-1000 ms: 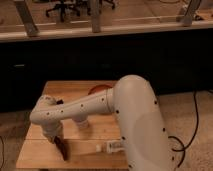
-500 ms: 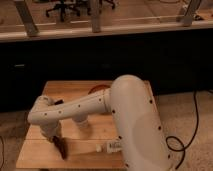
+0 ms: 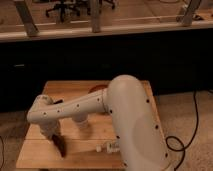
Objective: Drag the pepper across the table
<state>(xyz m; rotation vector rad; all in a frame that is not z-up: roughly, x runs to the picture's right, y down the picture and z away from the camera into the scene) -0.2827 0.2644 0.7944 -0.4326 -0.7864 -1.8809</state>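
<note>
My gripper, slim and dark, is over the front left part of the light-wood table (image 3: pixel 37 152). My gripper (image 3: pixel 54 135) hangs down from the white arm (image 3: pixel 75 109), with no pepper seen under it. Whether it touches the pepper I cannot tell. The arm's large white body (image 3: pixel 132 120) covers the right half of the table.
A small white object (image 3: pixel 106 147) lies near the table's front edge, right of my gripper. A round reddish-orange thing (image 3: pixel 97 89) shows at the back, partly hidden by the arm. A dark cable (image 3: pixel 192 125) runs over the floor at the right.
The arm has shifted slightly to the left. The gripper stays in nearly the same spot at the front left.
</note>
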